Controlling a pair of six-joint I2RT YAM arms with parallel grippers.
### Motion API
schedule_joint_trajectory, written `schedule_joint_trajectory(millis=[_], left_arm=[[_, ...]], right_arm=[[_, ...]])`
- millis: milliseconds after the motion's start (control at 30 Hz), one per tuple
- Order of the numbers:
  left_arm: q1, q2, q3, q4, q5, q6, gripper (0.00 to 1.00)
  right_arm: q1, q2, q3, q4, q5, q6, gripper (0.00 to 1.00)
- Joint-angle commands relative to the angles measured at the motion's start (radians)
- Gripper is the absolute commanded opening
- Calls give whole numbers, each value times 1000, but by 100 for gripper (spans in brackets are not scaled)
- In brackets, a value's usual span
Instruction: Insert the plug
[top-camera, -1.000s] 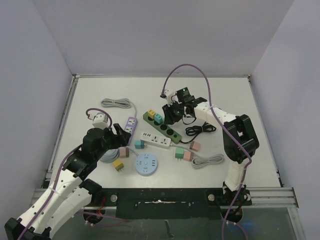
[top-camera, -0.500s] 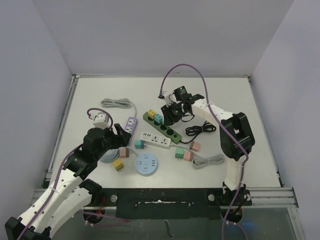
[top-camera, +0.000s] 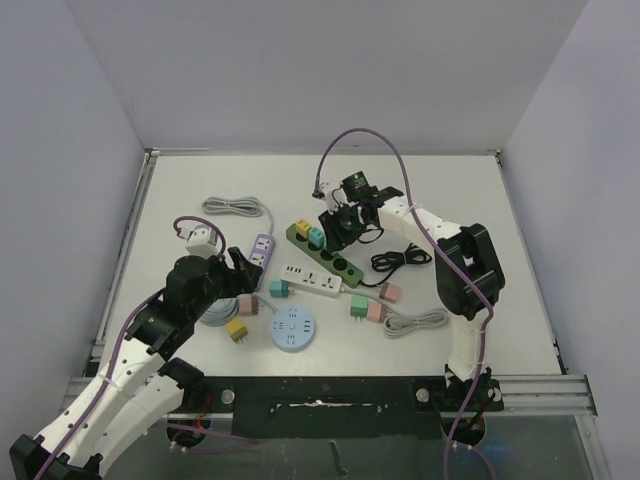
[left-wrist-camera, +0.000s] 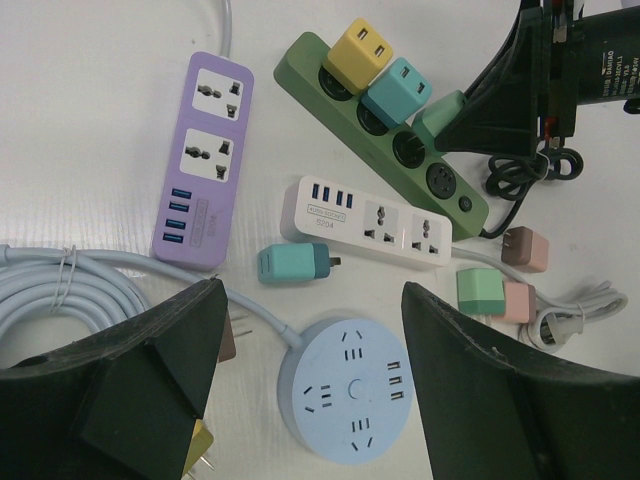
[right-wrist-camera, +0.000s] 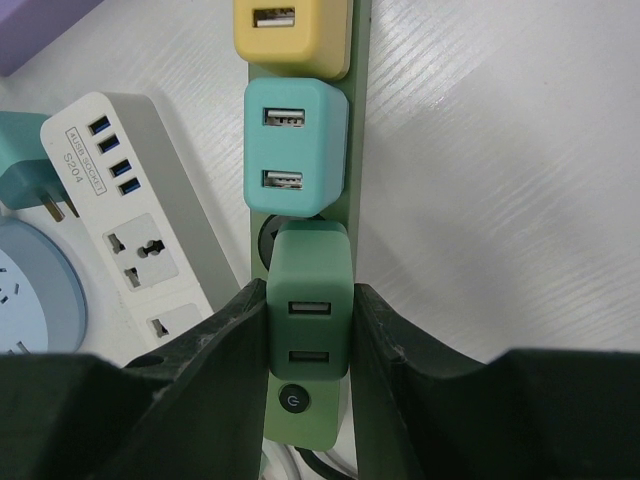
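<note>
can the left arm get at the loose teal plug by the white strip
Probably yes. The left gripper is open and hovers well above the teal plug, which lies loose between the purple strip and the white strip, nothing covering it.

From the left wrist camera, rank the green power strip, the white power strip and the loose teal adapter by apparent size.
Largest: long green plastic power strip.
Next: white rectangular power strip.
Smallest: teal cube adapter lying loose.
All sit at similar depth, so the order holds.
</note>
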Motion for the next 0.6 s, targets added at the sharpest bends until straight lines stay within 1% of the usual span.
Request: schedule_joint_trajectory(millis=[0, 67, 200, 300, 400, 567], left_arm=[[5, -18, 11, 45, 16, 2, 70], [4, -22, 11, 45, 16, 1, 70], [5, -23, 9, 47, 16, -1, 70], [4, -21, 8, 46, 16, -2, 70], [4, -23, 8, 45, 18, -2, 70], [4, -25, 7, 45, 18, -3, 70]], right_arm=[[25, 38, -16, 11, 167, -17, 0], [37, 35, -30, 29, 218, -16, 0], [66, 45, -57, 55, 376, -21, 0], [85, 56, -87, 79, 454, -22, 0], [96, 73, -105, 92, 473, -14, 0], [95, 98, -133, 116, 419, 16, 0]])
